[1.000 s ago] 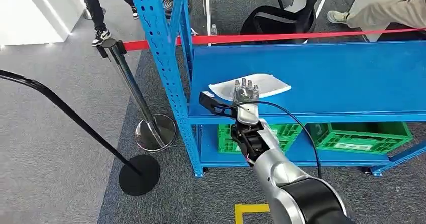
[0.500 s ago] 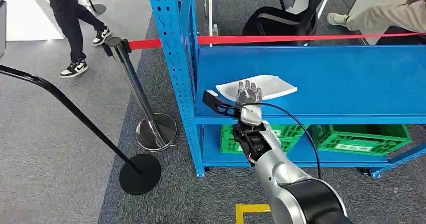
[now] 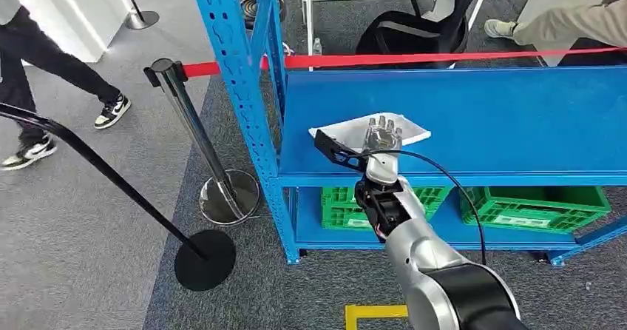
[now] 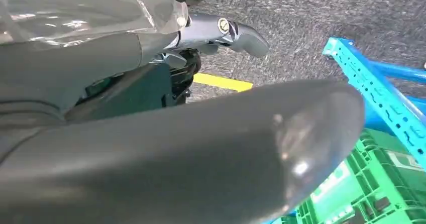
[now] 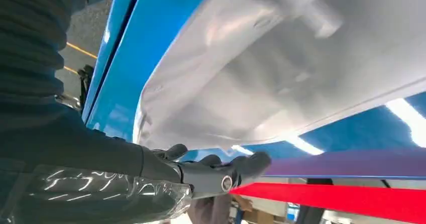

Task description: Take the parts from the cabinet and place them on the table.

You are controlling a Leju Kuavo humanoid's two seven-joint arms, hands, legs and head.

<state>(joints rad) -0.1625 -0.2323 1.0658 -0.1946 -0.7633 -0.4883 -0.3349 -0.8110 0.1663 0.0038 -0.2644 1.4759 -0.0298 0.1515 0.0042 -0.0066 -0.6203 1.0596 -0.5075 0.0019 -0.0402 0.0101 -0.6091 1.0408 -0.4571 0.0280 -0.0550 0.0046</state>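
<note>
One silver arm rises from the lower right of the head view, and its right hand lies over the near edge of the white part, a flat pale sheet or tray on the blue shelf at the frame's centre. In the right wrist view the fingers stretch out along the part's edge; they look flat rather than curled, and I cannot tell whether they grip it or only rest on it. The step, as I judge it, is securing this part before lifting. Doing it well likely means getting the thumb under the near rim while the fingers press from above, then drawing it level toward the shelf's front lip so the thin sheet does not tip or slide. Farther back, the red barrier tape crosses the upper frame, so the lift should stay low. The left hand's state I cannot tell from its wrist view.
</note>
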